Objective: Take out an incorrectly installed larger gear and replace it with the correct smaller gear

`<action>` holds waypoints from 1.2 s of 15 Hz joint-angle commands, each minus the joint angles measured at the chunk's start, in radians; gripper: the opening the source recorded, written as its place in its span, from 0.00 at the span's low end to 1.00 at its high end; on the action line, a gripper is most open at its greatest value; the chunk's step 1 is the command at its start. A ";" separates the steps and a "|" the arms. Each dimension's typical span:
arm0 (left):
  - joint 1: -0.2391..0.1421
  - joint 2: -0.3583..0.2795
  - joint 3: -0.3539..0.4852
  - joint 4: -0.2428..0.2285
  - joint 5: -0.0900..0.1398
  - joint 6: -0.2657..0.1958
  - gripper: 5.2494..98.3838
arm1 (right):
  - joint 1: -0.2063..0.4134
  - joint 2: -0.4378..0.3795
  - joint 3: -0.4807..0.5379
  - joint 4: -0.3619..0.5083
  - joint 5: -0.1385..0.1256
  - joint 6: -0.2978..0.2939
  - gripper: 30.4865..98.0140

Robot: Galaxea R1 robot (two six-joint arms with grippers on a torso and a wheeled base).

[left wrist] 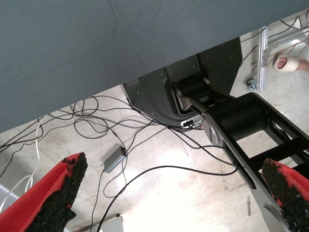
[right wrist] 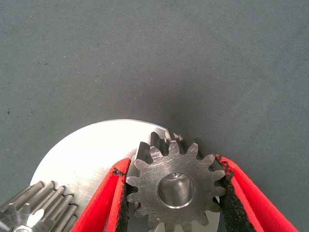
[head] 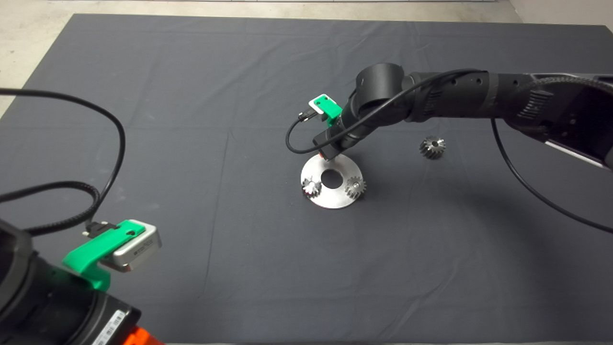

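Both jaws of the right gripper (right wrist: 172, 166) are clamped on the smaller gear (right wrist: 176, 193) over the plate (right wrist: 82, 154); seating it is judged the next move; the left gripper (left wrist: 174, 169) is parked, jaws spread.

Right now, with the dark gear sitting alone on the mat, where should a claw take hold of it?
Probably across its toothed rim, on opposite sides, coming straight down: the larger gear seems to sit flat, bore up, with open mat around it. The right claw is holding the smaller gear.
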 commanded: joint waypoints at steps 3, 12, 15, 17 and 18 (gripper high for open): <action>-0.004 0.000 0.009 0.005 -0.001 -0.001 0.94 | 0.019 -0.001 0.009 -0.028 0.003 0.024 0.16; -0.004 0.000 0.009 0.005 -0.001 -0.001 0.94 | 0.015 0.010 0.006 -0.065 0.052 0.042 0.16; -0.004 0.000 0.009 0.005 -0.001 -0.001 0.94 | 0.016 -0.002 0.015 -0.063 0.049 0.044 0.16; -0.004 0.000 0.009 0.005 -0.001 -0.001 0.94 | 0.018 -0.016 0.048 -0.063 0.043 0.044 0.16; -0.004 0.000 0.009 0.005 -0.001 -0.001 0.94 | 0.018 -0.025 0.063 -0.063 0.041 0.044 0.16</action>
